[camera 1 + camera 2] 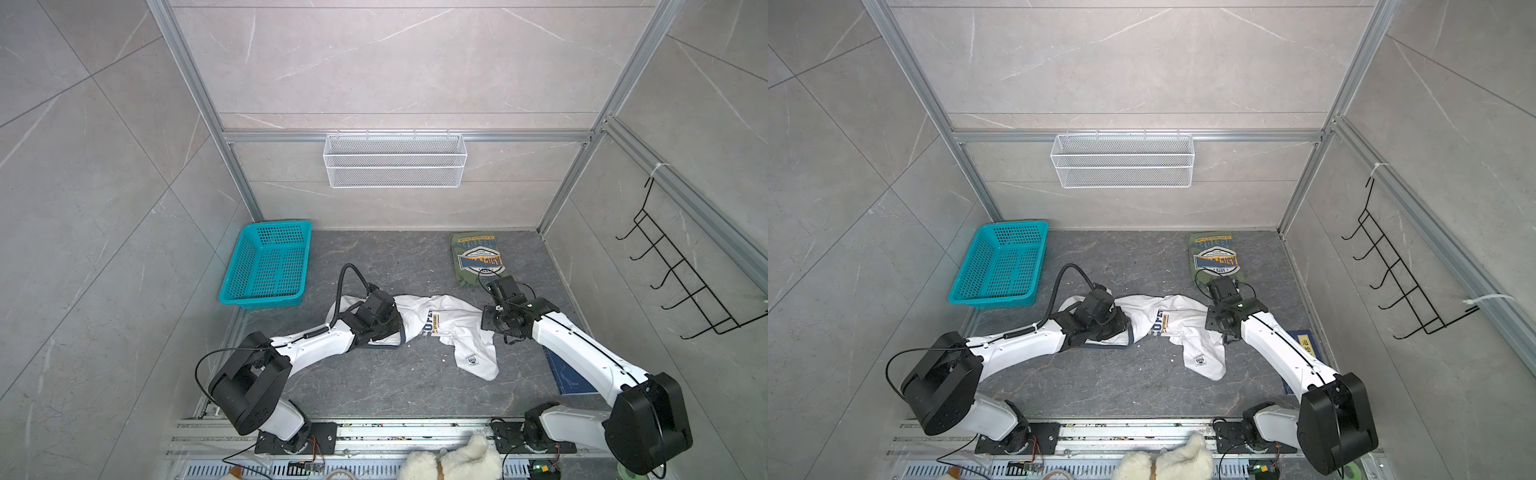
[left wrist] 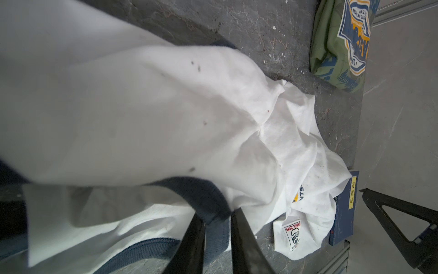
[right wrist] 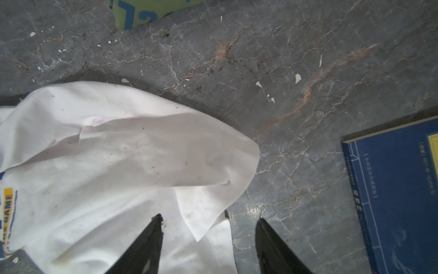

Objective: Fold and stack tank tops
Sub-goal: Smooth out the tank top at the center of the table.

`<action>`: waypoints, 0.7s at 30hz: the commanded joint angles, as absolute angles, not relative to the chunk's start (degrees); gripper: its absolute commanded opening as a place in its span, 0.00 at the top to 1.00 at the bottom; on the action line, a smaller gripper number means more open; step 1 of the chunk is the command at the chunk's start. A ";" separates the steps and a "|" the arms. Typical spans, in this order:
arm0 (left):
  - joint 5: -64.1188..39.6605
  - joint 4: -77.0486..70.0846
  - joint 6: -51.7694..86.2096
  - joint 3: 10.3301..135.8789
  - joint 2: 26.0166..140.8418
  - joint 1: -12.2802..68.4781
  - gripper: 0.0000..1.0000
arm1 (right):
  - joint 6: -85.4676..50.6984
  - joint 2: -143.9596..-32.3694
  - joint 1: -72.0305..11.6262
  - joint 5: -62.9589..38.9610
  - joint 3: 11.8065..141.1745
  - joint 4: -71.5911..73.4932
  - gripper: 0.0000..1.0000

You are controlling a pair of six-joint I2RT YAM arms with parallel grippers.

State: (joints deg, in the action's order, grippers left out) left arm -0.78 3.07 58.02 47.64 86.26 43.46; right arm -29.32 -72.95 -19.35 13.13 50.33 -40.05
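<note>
The white tank top (image 1: pixel 453 332) lies in a crumpled heap on the gray table (image 1: pixel 395 386). One end of it is near the teal basket (image 1: pixel 278 223) and the rest stretches away from the basket. The green tank top (image 1: pixel 478 259) is much farther from the basket. It is folded flat with its badge facing up.

The left gripper (image 2: pixel 218 215) is at the end of the white top nearest the basket. Its two fingers are close together, and the dark blue edge band is pinched between them. The right gripper (image 3: pixel 209 217) is at the end farthest from the basket. Its fingers are spread wide and hold nothing. They hang just over a loose white corner.

I think this top is very light, soft and floppy. It cannot keep a shape by itself, so it sags and bunches when lifted. The blue band is thicker than the rest, so it looks like a good place to hold. The far corner, where two layers meet, looks good for the open gripper. A tiny pinch of thin cloth could slip out, so a deep bite seems safer.
</note>
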 commanded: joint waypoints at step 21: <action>1.90 -15.15 54.86 43.64 87.74 42.54 0.76 | -29.21 -73.46 -19.08 11.46 49.20 -38.98 0.35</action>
